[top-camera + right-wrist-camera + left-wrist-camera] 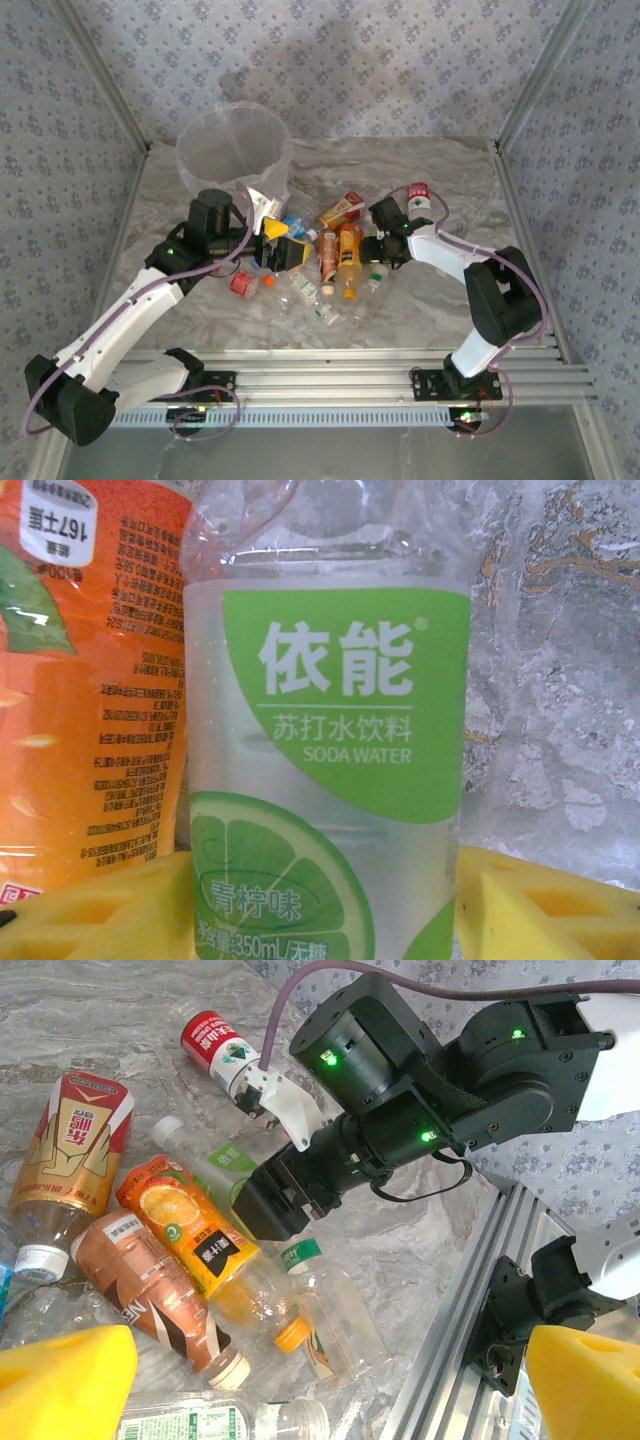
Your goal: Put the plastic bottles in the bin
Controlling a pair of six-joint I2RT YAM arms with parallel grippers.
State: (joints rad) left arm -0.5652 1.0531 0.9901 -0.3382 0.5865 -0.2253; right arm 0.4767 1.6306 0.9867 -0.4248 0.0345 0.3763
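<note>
From the rail [330, 385] at the near edge, the left arm [130, 310] and the right arm [500, 300] reach over the marble table [420, 315] toward its middle. The left end effector [278, 240] hangs wide open at the left side of the heap, its yellow pads [65, 1380] far apart. The bottles [330, 265] lie on their sides in a loose cluster at mid-table, between the two end effectors, several of them touching. The right end effector [375, 250] is down on the heap's right side, straddling a soda bottle [330, 740] with a green-and-white label. Its yellow pads [90, 910] sit on either side of that bottle, right at its edges, but I cannot tell whether they press it or merely flank it. An orange bottle [195, 1235] with an orange cap lies against one side of the soda bottle. Beside that are a brown bottle [150, 1290] and a gold-and-red bottle [75, 1150]. A clear bottle [335, 1320] with a green cap lies on the near side of the right end effector. Farther back, a red-label bottle [215, 1045] lies apart from the heap, just beside the right wrist. At the far left the bin [215, 140] stands upright, just behind the left arm's wrist and apart from the heap.
</note>
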